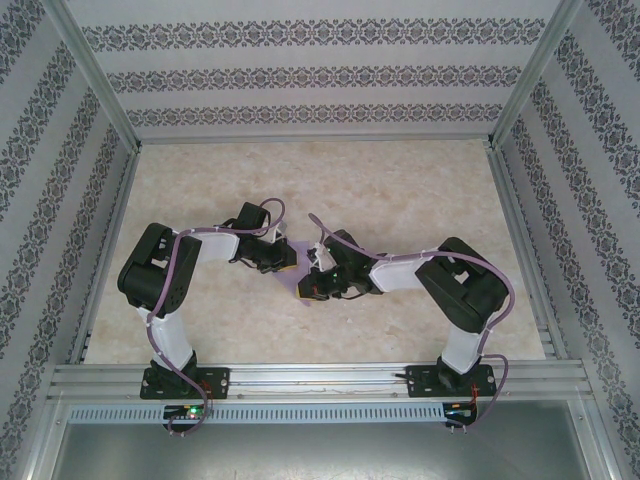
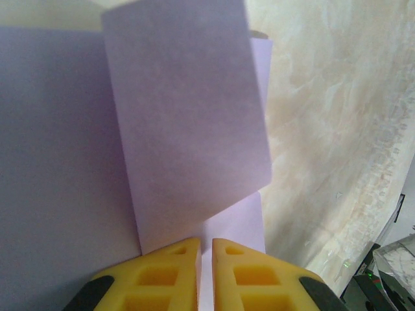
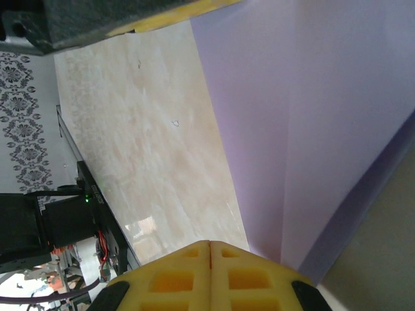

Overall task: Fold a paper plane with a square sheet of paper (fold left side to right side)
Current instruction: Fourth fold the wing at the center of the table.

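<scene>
I had left gripper (image 2: 206, 243) nearly closed at the square sheet of paper (image 2: 188, 116), likely steadying the raised flap; pinch unclear. Right gripper (image 3: 211, 245) was fully closed, probably to press the crease.

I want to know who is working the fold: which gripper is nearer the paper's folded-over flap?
Left. The left gripper has its tips at the flap's lower corner; the right gripper sits at the square sheet of paper's outer edge, close to the flap too.

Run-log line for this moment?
square sheet of paper: partly folded, flap up | left hand: nearly shut, over it | right hand: shut, beside its edge
</scene>
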`<action>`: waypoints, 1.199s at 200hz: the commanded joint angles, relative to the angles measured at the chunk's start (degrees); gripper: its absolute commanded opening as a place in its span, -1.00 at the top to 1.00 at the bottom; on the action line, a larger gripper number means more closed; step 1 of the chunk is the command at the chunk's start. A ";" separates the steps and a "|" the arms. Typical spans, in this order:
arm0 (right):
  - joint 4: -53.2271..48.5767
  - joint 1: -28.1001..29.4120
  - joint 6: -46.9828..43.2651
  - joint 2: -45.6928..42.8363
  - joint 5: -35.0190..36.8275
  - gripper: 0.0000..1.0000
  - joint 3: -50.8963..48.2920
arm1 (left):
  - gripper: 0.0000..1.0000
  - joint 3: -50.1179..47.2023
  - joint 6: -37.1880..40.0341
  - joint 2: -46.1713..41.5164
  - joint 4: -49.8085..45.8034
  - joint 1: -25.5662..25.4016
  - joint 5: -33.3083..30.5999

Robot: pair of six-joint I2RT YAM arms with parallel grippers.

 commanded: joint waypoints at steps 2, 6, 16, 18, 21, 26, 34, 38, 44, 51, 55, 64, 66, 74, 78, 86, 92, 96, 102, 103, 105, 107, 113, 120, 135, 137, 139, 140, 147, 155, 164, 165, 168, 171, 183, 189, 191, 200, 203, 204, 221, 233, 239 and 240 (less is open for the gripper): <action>1.67 0.42 0.45 1.79 -0.14 0.97 -0.50 | 0.73 -0.90 1.66 1.14 -4.50 0.21 -5.85; 1.67 0.41 0.47 1.92 -0.06 0.96 -0.58 | 0.73 -0.86 1.66 1.11 -4.55 0.18 -5.91; 1.67 0.55 0.41 2.25 0.19 0.96 -0.67 | 0.73 -0.92 1.66 1.11 -4.56 0.19 -5.88; 1.67 0.58 0.34 2.32 0.21 0.96 -0.67 | 0.73 -0.91 1.66 1.10 -4.58 0.18 -5.88; 1.67 0.65 0.39 2.36 0.29 0.96 -0.68 | 0.73 -0.86 1.66 1.12 -4.58 0.18 -5.87; 1.67 0.72 0.32 2.52 0.35 0.97 -0.68 | 0.73 -0.92 1.65 1.12 -4.58 0.19 -5.88; 1.67 0.75 0.36 2.71 0.39 0.97 -0.63 | 0.73 -0.86 1.74 1.11 -4.67 0.19 -5.88; 1.59 0.81 0.36 2.81 0.46 0.97 -0.59 | 0.73 -0.85 1.74 1.06 -4.74 0.21 -5.85; 1.58 0.90 0.35 2.90 0.48 0.97 -0.59 | 0.73 -0.87 1.74 1.06 -4.67 0.20 -5.88; 1.58 0.95 0.33 2.96 0.57 0.96 -0.59 | 0.73 -0.81 1.74 1.03 -4.80 0.23 -5.88; 1.52 1.07 0.32 3.08 0.65 0.97 -0.59 | 0.73 -0.79 1.73 1.01 -4.78 0.19 -5.88; 1.41 1.08 0.39 3.19 0.74 0.97 -0.59 | 0.73 -0.84 1.74 1.02 -4.80 0.21 -5.88; 1.41 1.07 0.40 3.24 0.79 0.97 -0.59 | 0.73 -0.81 1.74 1.01 -4.83 0.18 -5.88; 1.28 1.12 0.34 3.25 0.83 0.97 -0.66 | 0.73 -0.84 1.74 0.97 -4.86 0.19 -5.93; 1.32 1.12 0.37 3.19 0.90 0.97 -0.67 | 0.73 -0.79 1.74 0.97 -4.91 0.20 -5.96; 1.15 1.12 0.25 3.34 1.05 0.97 -0.72 | 0.73 -0.81 1.82 1.01 -4.88 0.20 -5.96; 0.98 1.16 0.18 3.34 1.09 0.97 -0.76 | 0.73 -0.81 1.83 1.02 -4.86 0.22 -5.96; 0.96 1.20 0.22 3.33 1.16 0.97 -0.76 | 0.73 -0.79 1.83 1.01 -4.87 0.22 -5.96; 0.97 1.21 0.22 3.43 1.10 0.97 -0.76 | 0.73 -0.85 1.79 1.01 -4.85 0.25 -5.96; 0.97 1.25 0.18 3.47 1.10 0.97 -0.76 | 0.73 -0.81 1.81 1.01 -4.85 0.21 -5.96; 0.97 1.19 0.19 3.51 1.09 0.97 -0.76 | 0.73 -0.82 1.78 1.01 -4.89 0.20 -5.96; 0.97 1.20 0.19 3.52 1.03 0.97 -0.76 | 0.73 -0.80 1.78 1.03 -4.86 0.25 -5.96; 0.97 1.35 0.22 3.60 0.93 0.97 -0.68 | 0.73 -0.79 1.83 1.01 -4.85 0.25 -5.96; 0.97 1.38 0.22 3.74 0.79 0.97 -0.59 | 0.73 -0.82 1.80 1.06 -4.85 0.25 -5.97; 0.97 1.58 0.21 3.87 0.74 0.97 -0.42 | 0.73 -0.86 1.81 1.03 -4.89 0.31 -6.05; 0.99 1.56 0.22 3.92 0.74 0.97 -0.41 | 0.73 -0.86 1.83 1.04 -4.86 0.27 -6.05; 0.97 1.60 0.22 3.95 0.74 0.97 -0.41 | 0.73 -0.88 1.83 1.04 -4.85 0.31 -6.05; 1.01 1.62 0.22 3.96 0.74 0.97 -0.41 | 0.73 -0.86 1.79 1.03 -4.85 0.33 -6.05; 0.97 1.64 0.18 4.04 0.74 0.97 -0.39 | 0.73 -0.90 1.81 1.08 -4.86 0.27 -6.05; 1.05 1.73 0.21 4.13 0.74 0.97 -0.32 | 0.73 -0.87 1.83 1.05 -4.87 0.26 -6.05; 0.97 1.86 0.16 4.25 0.74 0.97 -0.32 | 0.73 -0.93 1.82 1.09 -4.86 0.29 -6.14; 0.97 1.84 0.15 4.28 0.74 0.97 -0.32 | 0.73 -0.94 1.83 1.10 -4.81 0.27 -6.14; 0.92 1.82 0.15 4.35 0.79 0.97 -0.32 | 0.73 -0.91 1.83 1.10 -4.83 0.30 -6.14; 0.87 1.82 0.16 4.40 0.87 0.97 -0.32 | 0.73 -0.94 1.81 1.14 -4.89 0.33 -6.14; 0.88 1.82 0.30 4.53 1.00 0.97 -0.41 | 0.73 -1.01 1.83 1.11 -4.77 0.34 -6.14; 0.80 1.85 0.29 4.66 1.16 0.97 -0.48 | 0.73 -1.00 1.75 1.17 -4.81 0.28 -6.14; 0.79 1.89 0.24 4.66 1.22 0.97 -0.49 | 0.73 -0.96 1.77 1.14 -4.80 0.33 -6.14; 0.47 1.92 0.18 4.67 1.52 0.98 -0.50 | 0.73 -1.05 1.83 1.10 -4.80 0.28 -6.14; 0.24 1.91 0.15 4.62 1.58 0.98 -0.50 | 0.73 -1.03 1.83 1.02 -4.76 0.26 -6.14; 0.16 1.95 0.14 4.64 1.64 0.98 -0.50 | 0.73 -1.03 1.79 1.02 -4.76 0.26 -6.14; -1.09 2.00 -0.49 4.32 2.29 0.98 -0.41 | 0.73 -1.03 1.83 1.04 -4.77 0.33 -6.14; -2.02 2.00 -0.95 3.98 2.74 0.98 -0.33 | 0.73 -0.95 1.83 1.02 -4.77 0.39 -6.14; -2.67 2.04 -1.30 3.76 2.98 0.98 -0.17 | 0.73 -0.94 1.79 1.05 -4.76 0.37 -6.14; -2.83 2.06 -1.37 3.73 3.00 0.98 -0.16 | 0.73 -0.94 1.81 1.03 -4.81 0.36 -6.14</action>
